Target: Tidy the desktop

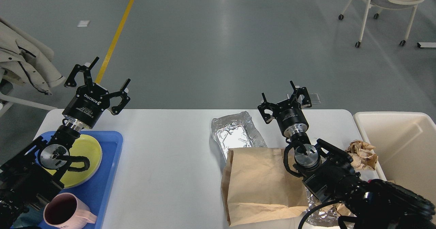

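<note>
The white desktop spans the lower part of the head view. On it lie an empty foil container, a flat brown paper bag overlapping it, a crumpled brown paper ball and more foil under my right arm. My left gripper is open and empty, raised above the desktop's far left corner. My right gripper is open and empty, raised above the far edge, just right of the foil container.
A blue tray at the left holds a yellow-green plate and a pink mug. A cream bin stands at the desktop's right end. A chair stands far off at the back right.
</note>
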